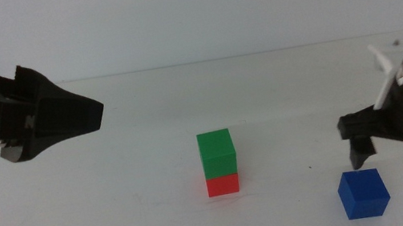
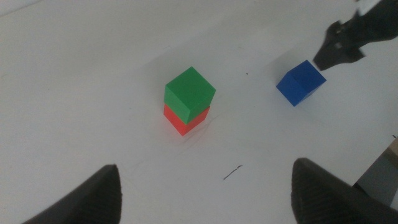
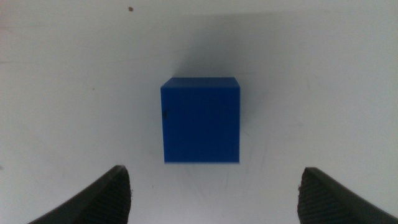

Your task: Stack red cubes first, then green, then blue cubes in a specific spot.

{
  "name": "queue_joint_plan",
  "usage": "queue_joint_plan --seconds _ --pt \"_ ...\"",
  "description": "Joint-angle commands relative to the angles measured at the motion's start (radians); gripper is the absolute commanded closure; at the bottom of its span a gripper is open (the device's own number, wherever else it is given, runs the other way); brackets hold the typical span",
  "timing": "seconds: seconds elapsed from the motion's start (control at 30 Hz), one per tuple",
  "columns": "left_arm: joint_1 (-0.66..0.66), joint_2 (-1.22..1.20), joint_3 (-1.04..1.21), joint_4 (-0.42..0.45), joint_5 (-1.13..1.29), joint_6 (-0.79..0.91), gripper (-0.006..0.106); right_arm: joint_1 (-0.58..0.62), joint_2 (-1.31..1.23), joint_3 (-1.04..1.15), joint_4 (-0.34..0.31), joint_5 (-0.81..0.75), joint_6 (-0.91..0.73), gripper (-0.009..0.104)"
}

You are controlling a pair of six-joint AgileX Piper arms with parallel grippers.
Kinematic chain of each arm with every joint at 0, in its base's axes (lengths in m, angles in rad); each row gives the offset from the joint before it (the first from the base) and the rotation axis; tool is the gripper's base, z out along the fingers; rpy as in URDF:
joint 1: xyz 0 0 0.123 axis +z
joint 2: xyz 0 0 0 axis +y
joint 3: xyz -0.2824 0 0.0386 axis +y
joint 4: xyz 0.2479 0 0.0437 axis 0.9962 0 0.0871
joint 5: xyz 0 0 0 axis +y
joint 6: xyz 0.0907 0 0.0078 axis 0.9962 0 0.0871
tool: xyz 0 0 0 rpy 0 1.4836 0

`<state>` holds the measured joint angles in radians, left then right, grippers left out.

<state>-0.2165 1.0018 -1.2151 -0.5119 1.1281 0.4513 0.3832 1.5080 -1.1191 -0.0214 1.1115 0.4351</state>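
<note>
On the white table, the green cube sits squarely on the red cube, forming a two-high stack. To the stack's right, near the front edge, the blue cube lies alone. My right gripper hovers just above and behind it, open. In the right wrist view the blue cube is centred ahead of the spread jaws, untouched. My left gripper hangs high at the left, open and empty, well away from the stack. The left wrist view shows the red cube under the green one.
A short dark mark lies on the tabletop in front of the stack. The right arm's gripper shows in the left wrist view beside the blue cube. Bare white table surrounds the cubes.
</note>
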Motion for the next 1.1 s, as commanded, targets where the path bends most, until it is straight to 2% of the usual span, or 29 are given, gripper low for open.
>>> queue_joint_plan --seconds 0.0,0.2,0.9,1.07 --pt "-0.001 -0.01 -0.026 -0.049 -0.047 0.0 0.007 0.003 0.007 -0.031 -0.006 -0.041 0.004 0.001" --pt "-0.001 -0.01 -0.026 -0.049 -0.047 0.0 0.007 0.003 0.076 -0.03 -0.006 -0.087 -0.004 0.001" --pt "-0.001 -0.01 -0.026 -0.049 -0.047 0.0 0.007 0.003 0.238 -0.027 -0.005 -0.089 -0.03 0.001" --pt "-0.001 -0.01 -0.026 -0.049 -0.047 0.0 0.007 0.003 0.256 -0.027 -0.004 -0.087 -0.038 0.008"
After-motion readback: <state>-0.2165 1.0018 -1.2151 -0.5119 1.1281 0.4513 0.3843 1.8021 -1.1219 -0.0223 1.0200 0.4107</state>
